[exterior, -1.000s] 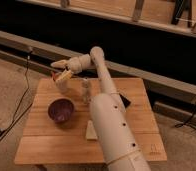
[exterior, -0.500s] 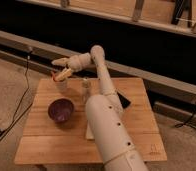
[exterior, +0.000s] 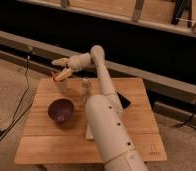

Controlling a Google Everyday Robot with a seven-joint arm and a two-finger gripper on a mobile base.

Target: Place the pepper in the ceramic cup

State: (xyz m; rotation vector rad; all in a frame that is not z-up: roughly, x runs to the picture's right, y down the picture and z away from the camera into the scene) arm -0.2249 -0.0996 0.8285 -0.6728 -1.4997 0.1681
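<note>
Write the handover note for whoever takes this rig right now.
Gripper: at the table's far left corner, directly over the ceramic cup, fingers spread.
Pepper: a small red-orange bit shows at the cup's rim under the fingers; whether it is released is unclear.
Purple bowl and pale bottle stand on the wooden table.
Done: pepper carried to the cup.
Left: confirm the drop, withdraw the arm.
</note>
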